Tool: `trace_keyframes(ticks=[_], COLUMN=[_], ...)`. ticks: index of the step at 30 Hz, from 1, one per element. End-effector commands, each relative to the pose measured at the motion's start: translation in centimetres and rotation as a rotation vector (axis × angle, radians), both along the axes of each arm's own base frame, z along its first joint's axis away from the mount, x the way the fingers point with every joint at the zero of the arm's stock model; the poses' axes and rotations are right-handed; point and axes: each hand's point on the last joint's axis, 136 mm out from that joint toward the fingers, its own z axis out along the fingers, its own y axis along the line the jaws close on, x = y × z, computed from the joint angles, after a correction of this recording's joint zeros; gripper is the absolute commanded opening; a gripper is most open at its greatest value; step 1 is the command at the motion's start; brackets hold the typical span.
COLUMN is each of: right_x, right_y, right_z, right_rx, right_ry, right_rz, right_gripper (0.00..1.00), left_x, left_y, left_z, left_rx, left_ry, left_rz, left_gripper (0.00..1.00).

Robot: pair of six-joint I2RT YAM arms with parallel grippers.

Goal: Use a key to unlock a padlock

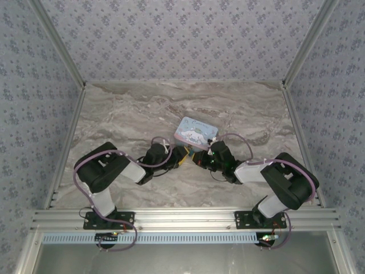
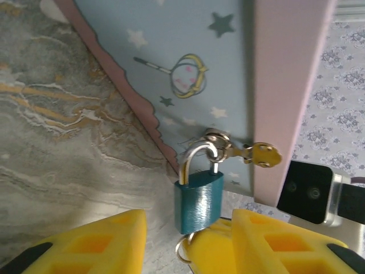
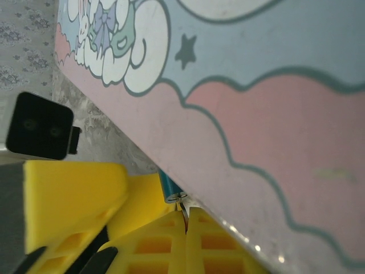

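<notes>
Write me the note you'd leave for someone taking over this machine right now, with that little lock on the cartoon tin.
Left gripper: open, a finger on either side of the padlock, not clamped on it.
Right gripper: shut just under the padlock, apparently pinching the key, which is mostly hidden.
The padlock hangs from the hasp of the tin; its shackle looks seated in the body.
Done: both grippers are at the lock.
Left: steady the body, turn the key, free the shackle.
</notes>
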Motion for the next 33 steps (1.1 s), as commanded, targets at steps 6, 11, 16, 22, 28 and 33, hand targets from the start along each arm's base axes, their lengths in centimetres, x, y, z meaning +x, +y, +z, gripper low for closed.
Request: trace_keyframes(ticks=[6, 11, 16, 22, 28, 33], right_x=[0.2, 0.2, 0.3, 0.2, 0.4, 0.3], right_y=[0.4, 0.4, 0.6, 0.6, 0.6, 0.4], right_z=[0.4, 0.5, 0.6, 0.6, 0.9, 1.2], right_rx=[0.019, 0.025, 0.030, 0.041, 0.058, 0.062], right_ry=[0.028, 0.031, 0.034, 0.041, 0.044, 0.040], right_rz=[-0.014, -0.018, -0.016, -0.022, -0.032, -0.043], right_gripper=[0.00, 0.00, 0.00, 0.00, 0.00, 0.00], left_x=[0.5, 0.6, 0.8, 1.0, 1.2, 1.2], left_y=[-2.2, -2.1, -2.2, -2.3, -2.2, -2.1], left_z=[1.3, 0.9, 0.8, 0.5, 0.6, 0.4], left_rx=[-0.088, -0.093, -0.113, -0.119, -0.126, -0.119], left_ry=[-0.040, -0.030, -0.025, -0.016, -0.023, -0.020], left_rz=[-0.020, -0.001, 0.007, 0.021, 0.030, 0.037], left_gripper=[0.37, 0.35, 0.31, 0.30, 0.26, 0.20])
